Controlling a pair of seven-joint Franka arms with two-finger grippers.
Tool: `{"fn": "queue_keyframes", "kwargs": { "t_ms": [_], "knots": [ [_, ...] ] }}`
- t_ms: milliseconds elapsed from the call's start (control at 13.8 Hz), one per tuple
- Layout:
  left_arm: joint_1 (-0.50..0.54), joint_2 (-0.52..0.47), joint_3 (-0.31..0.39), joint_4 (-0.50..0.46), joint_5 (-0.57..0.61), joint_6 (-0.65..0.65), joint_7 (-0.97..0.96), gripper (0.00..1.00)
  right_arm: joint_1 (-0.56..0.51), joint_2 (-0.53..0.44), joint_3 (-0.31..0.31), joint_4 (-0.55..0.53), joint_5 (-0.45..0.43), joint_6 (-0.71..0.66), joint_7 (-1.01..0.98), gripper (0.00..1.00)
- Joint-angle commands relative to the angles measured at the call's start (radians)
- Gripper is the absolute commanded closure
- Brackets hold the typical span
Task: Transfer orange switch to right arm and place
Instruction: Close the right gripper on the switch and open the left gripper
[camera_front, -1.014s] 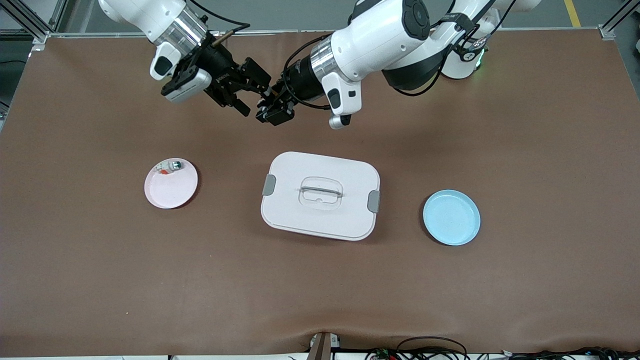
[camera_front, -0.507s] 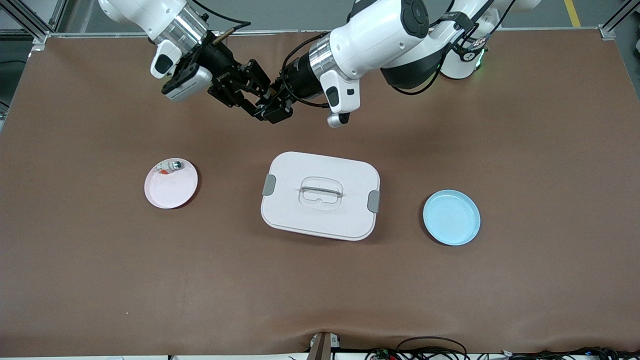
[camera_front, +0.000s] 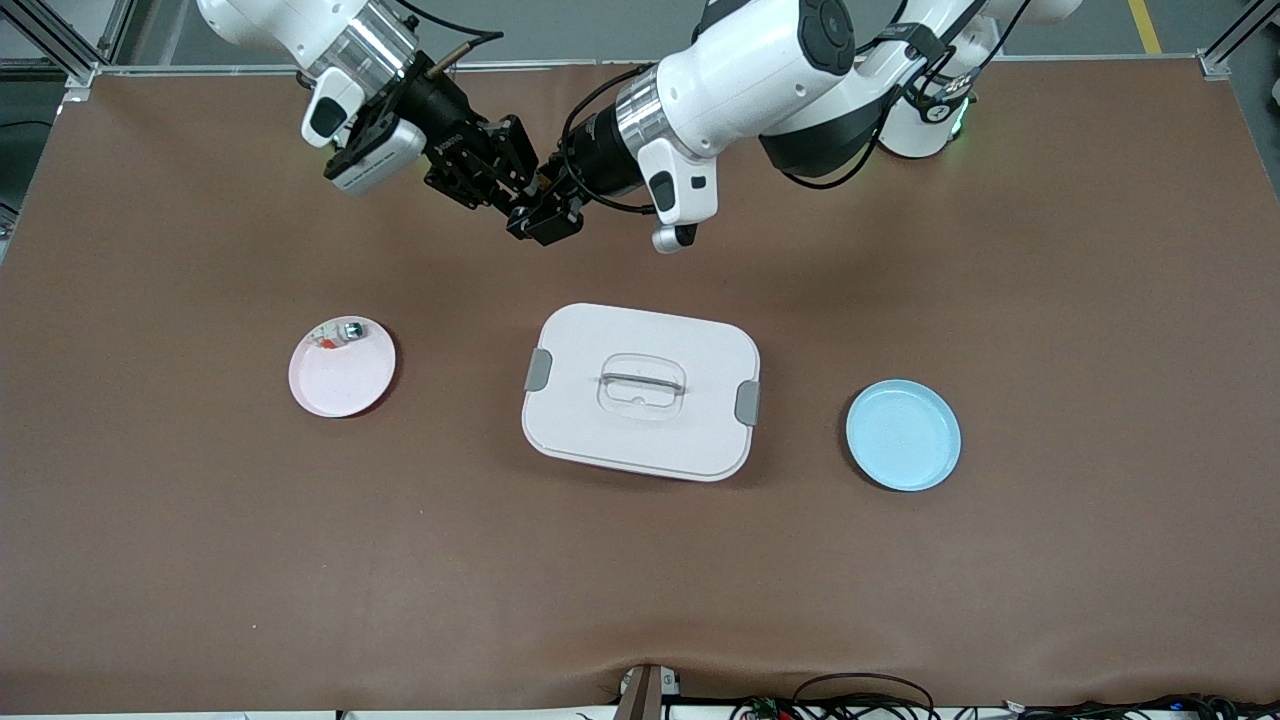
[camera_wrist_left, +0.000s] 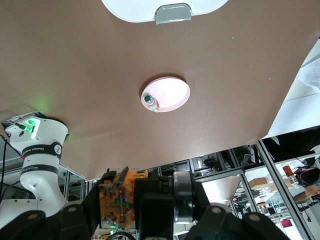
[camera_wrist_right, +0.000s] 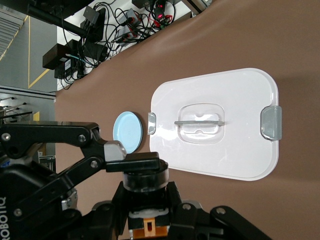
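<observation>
Both pairs of jaws are pressed in on the same small part: the left gripper (camera_front: 535, 205) pinches the orange switch (camera_front: 531, 202), and the right gripper (camera_front: 515, 198) has its fingers closed onto it from the other direction. The two grippers meet in the upper middle of the front view, in the air over bare brown table (camera_front: 640, 600), above the lidded white box (camera_front: 640, 392) in the frame. In the left wrist view the switch (camera_wrist_left: 120, 197) shows at the lower left as an orange and black block clamped between dark fingers; in the right wrist view only an orange edge of it (camera_wrist_right: 148, 226) peeks out at the bottom centre.

By these pictures the handover is at its midpoint: the right arm appears to have its grip, but the left has not let go. What remains is judged to be the left's release and retreat, then the right arm carrying the switch off and setting it down.

The pink plate (camera_front: 342, 366), in the left centre of the front view, already holds a whitish small piece (camera_front: 340, 333) at its upper rim; most of its surface is free. The blue plate (camera_front: 903, 434), right of centre, is empty. Open table lies between the grippers and either plate, and the box sits low enough that its handle should be easy to clear. The tightest spot is the handover itself, where the fingers of both arms are crowded together.
</observation>
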Motion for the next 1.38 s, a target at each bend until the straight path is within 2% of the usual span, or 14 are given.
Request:
{"fn": "queue_keyframes", "kwargs": {
  "t_ms": [0,145,217,290,724,942,1304],
  "knots": [
    [-0.001,-0.012,-0.002,0.007,0.026,0.007,-0.030,0.72,0.003,-0.014,-0.003,-0.022,0.018,-0.001,-0.002,1.00],
    [0.001,-0.012,-0.002,0.009,0.026,0.007,-0.024,0.37,0.003,-0.014,-0.003,-0.022,0.018,-0.005,-0.003,1.00],
    [0.002,-0.012,-0.002,0.009,0.024,0.007,-0.025,0.14,0.003,-0.016,-0.003,-0.022,0.018,-0.010,-0.003,1.00],
    [0.002,-0.012,-0.002,0.009,0.023,0.007,-0.033,0.00,0.003,-0.016,-0.003,-0.022,0.018,-0.010,-0.003,1.00],
    [0.010,-0.015,-0.002,0.009,0.026,0.007,-0.030,0.00,0.003,-0.008,-0.005,-0.016,0.010,-0.016,-0.031,1.00],
    [0.027,-0.029,0.002,0.007,0.024,0.006,-0.024,0.00,0.000,-0.005,-0.006,-0.018,0.006,-0.049,-0.144,1.00],
    [0.048,-0.021,0.008,-0.002,0.044,-0.004,-0.021,0.00,-0.072,-0.002,-0.009,-0.019,-0.008,-0.167,-0.558,1.00]
  ]
}}
